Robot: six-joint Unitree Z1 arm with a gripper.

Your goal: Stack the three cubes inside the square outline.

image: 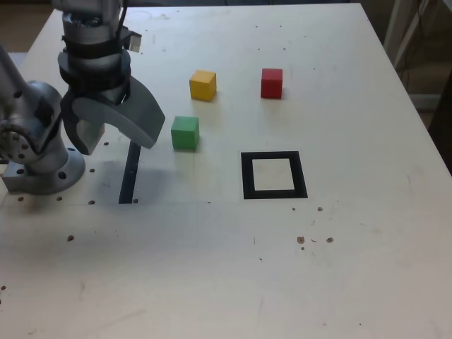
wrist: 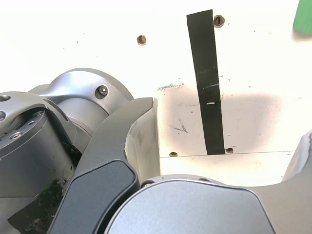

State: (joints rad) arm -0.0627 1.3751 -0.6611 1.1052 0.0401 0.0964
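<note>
Nearest the exterior camera: bare pale bench (image: 212, 282), scuffed, dotted with small dark specks and a few screw holes. Further back, square outline (image: 274, 175) of thick black tape, centre empty, lying roughly mid-bench and a little toward the exterior view's right edge. Green cube (image: 185, 132) just beyond and to the left of it, apart from the tape; yellow cube (image: 203, 85) behind the green one, toward the far edge; red cube (image: 271, 82) level with the yellow, well apart to its right. None stacked, none inside the frame yet. Gripper (image: 116, 138) hanging above the bench near the left edge, jaws spread wide and holding nothing, close beside the arm's own base (image: 42, 166). Straight black tape strip (wrist: 207, 83) directly beneath it in the wrist view, with a sliver of green at that picture's edge — probably the green cube. Likely first step: fetching a cube, the green one being closest. To do it well: keep the jaws wide, centre them over the cube with its flat faces square to the fingers, descend straight, close only once the fingers straddle it — then set it down well within the frame's pale centre, leaving a level base for the other two. Beyond the far right corner, dim floor and pale upright legs of some frame, too indistinct to name.
</note>
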